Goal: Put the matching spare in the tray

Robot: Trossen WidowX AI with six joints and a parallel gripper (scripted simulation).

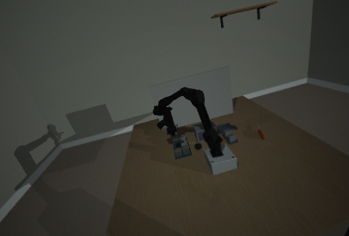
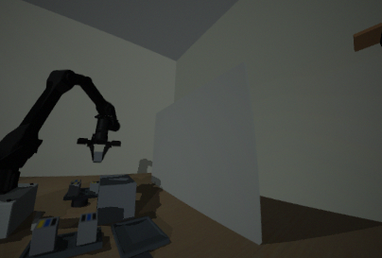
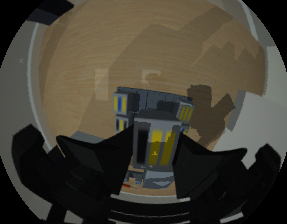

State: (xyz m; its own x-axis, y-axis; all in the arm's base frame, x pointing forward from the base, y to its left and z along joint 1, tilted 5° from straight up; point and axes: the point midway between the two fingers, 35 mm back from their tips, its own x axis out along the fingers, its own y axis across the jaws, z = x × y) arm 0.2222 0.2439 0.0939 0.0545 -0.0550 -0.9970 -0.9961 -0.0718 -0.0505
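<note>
My gripper (image 1: 174, 134) (image 2: 98, 154) (image 3: 154, 127) is shut on a grey spare unit (image 2: 97, 157) (image 3: 153, 127), whose top shows one black and two yellow bars in the wrist view. It holds the unit in the air above a dark rack (image 1: 183, 155) (image 3: 153, 93). Other spares stand in that rack, one with a blue and a yellow bar (image 3: 120, 103) and one with yellow bars (image 3: 185, 111). A dark square tray (image 2: 140, 235) lies beside the large grey box at the front in the exterior view. I cannot tell which piece is the mounted unit; no code on its back is readable.
A large grey box (image 1: 199, 133) (image 2: 116, 203) stands between the rack and the tray. Two striped grey blocks (image 2: 44, 239) (image 2: 87, 232) stand on a dark base. A dark round puck (image 1: 198, 146) is near the arm's white base (image 1: 222, 165). A pale panel (image 2: 208, 160) stands behind; an orange-handled tool (image 1: 261, 134) lies right.
</note>
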